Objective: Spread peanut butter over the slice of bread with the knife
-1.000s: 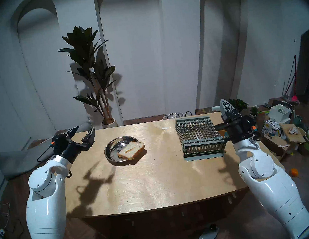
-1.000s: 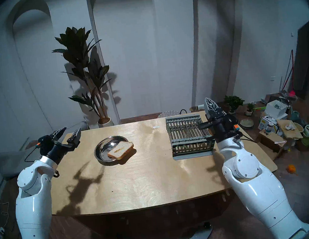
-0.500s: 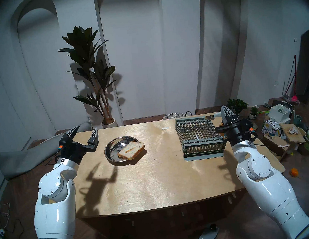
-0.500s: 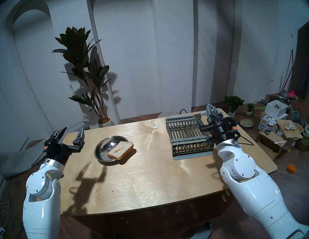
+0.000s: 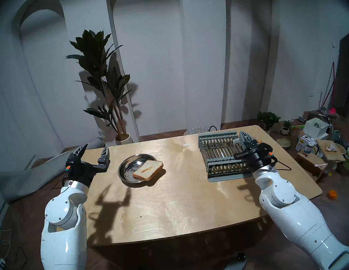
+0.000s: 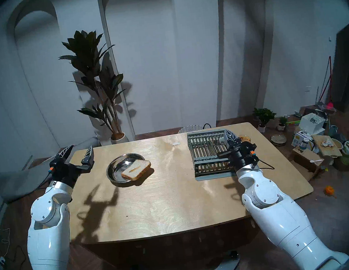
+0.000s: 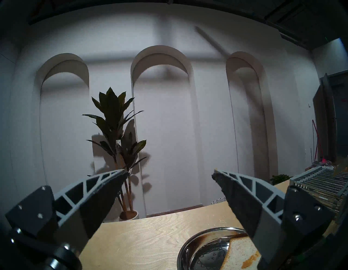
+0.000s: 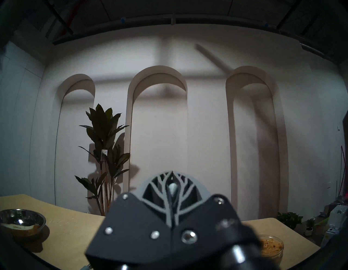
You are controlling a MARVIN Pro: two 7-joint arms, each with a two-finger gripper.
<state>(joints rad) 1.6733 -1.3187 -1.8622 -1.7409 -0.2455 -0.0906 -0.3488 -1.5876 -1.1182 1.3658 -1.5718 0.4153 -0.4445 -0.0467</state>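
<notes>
The slice of bread lies half on the steel plate, its right side overhanging the rim, with a tan smear of peanut butter along its middle. My right gripper is shut on the knife by its pale handle, over the grey rack's far right part; the blade points left above the slats. The peanut butter jar stands just right of that gripper, also seen in the right wrist view. My left gripper hovers open and empty at the table's far left, left of the plate.
The grey slatted rack fills the table's right rear. The wooden table has bare board in front of plate and rack. A potted plant stands behind the table. Clutter lies on the floor at the right.
My right gripper has come down and leftward with the knife, from beside the rack's far right corner to over the rack. The left arm swung slightly inward, still open.
</notes>
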